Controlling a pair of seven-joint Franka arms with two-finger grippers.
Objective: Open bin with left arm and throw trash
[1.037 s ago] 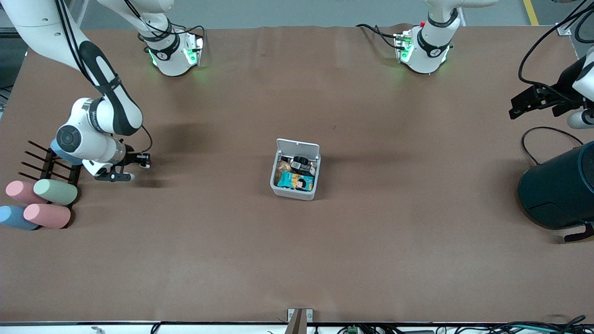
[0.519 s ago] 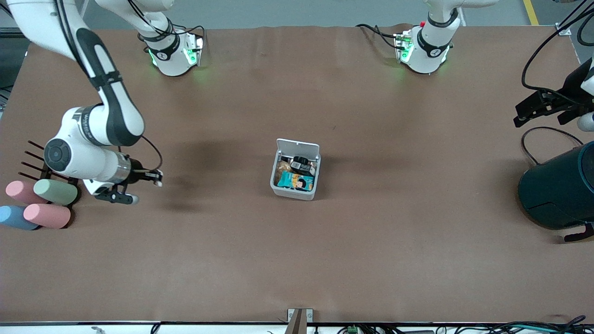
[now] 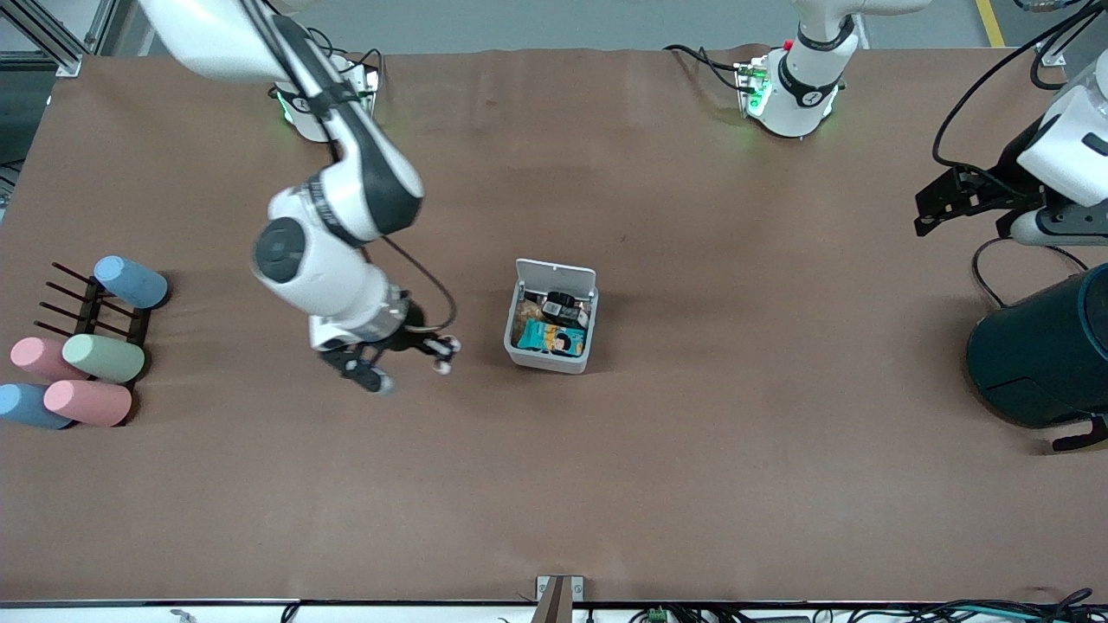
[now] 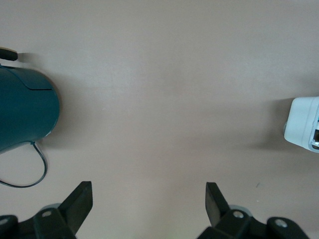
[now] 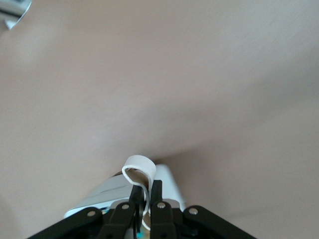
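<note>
The bin [image 3: 550, 317] sat at the centre of the front frame on the brown table [image 3: 692, 476], its lid [image 3: 556, 276] swung up and standing at the edge toward the robots' bases. Inside lay a teal printed packet [image 3: 551, 338], a dark item [image 3: 563, 305] and some tan wrapping. In the left wrist view a corner of the bin [image 4: 302, 129] showed at the frame's edge.

Just beside the bin, toward the right arm's end of the table, the right gripper [image 3: 443, 353] hung over the bare tabletop, slightly left of the frame's centre. Its fingers were clenched on a white loop of trash [image 5: 139, 171], which the right wrist view showed pinched between the two black fingertips [image 5: 133, 193]; in the front view the loop was only a small white speck at the fingertips.

The left gripper [image 3: 930, 210] waited in the upper right of the front frame, over the table near the big dark teal round bin [image 3: 1043, 350]. Its fingers [image 4: 79, 201] stood released and wide apart, with nothing between them, as the left wrist view showed.

At the left edge of the front frame, pastel cylinders [image 3: 102, 357] lay around a dark rack [image 3: 91, 307].
</note>
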